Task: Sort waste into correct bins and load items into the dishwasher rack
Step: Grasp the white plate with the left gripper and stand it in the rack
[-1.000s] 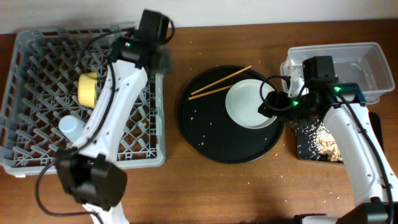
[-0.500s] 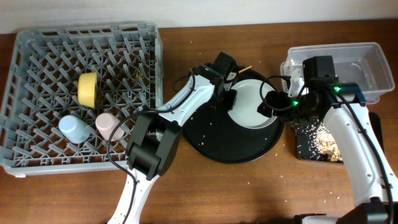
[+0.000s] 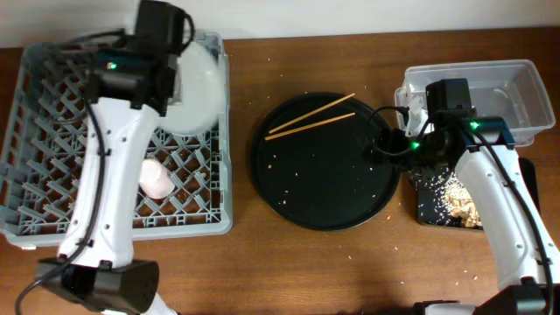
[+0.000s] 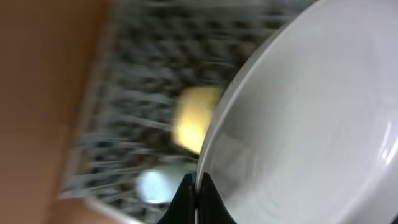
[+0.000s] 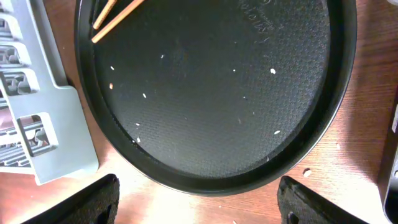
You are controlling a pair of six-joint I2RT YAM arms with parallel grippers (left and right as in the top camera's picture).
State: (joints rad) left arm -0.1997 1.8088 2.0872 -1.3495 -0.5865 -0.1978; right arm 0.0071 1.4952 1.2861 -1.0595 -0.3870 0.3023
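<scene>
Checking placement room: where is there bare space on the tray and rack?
The black tray is bare below the chopsticks, crumbs only. The rack has a yellow item and a blue cup along its left rows; its right side is crowded by the white bowl in the left end effector and a pink cup.

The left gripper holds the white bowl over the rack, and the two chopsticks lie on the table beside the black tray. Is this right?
Not fully. The overhead view shows the chopsticks lying on the black tray, not beside it. The left gripper does hold the white bowl over the rack.
</scene>
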